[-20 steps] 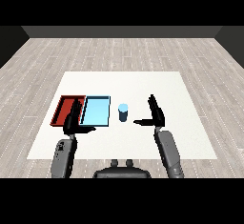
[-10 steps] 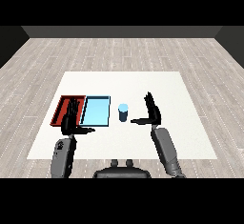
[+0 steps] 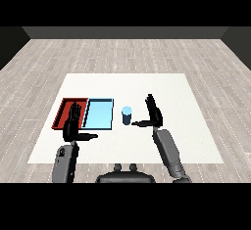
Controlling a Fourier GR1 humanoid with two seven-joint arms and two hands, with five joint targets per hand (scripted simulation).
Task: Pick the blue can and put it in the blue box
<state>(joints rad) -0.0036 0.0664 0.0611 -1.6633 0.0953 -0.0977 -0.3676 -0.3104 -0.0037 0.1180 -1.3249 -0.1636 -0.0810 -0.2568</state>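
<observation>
Blue can [image 3: 127, 115] stands upright on the white table [image 3: 186, 106], just right of the light blue tray [image 3: 98, 113] and outside it, not inside either tray. Right hand [image 3: 154, 113] sits just to the can's right, palm turned toward it, fingers [image 3: 150, 103] straight and pointing up and away, thumb stretched out low toward the can's base. Hand is spread wide; thumb tip comes close to the can but a narrow gap shows, so nothing is held and no contact is seen. Grey right forearm [image 3: 169, 150] runs back to the lower right. Left hand [image 3: 73, 124] hangs over the near edge of the red tray [image 3: 65, 107], fingers straight and held together pointing away, thumb sticking out sideways toward the light blue tray's near corner; it holds nothing. Whether it touches the red tray's rim cannot be told. The 2 trays lie side by side, touching, red on the left.
</observation>
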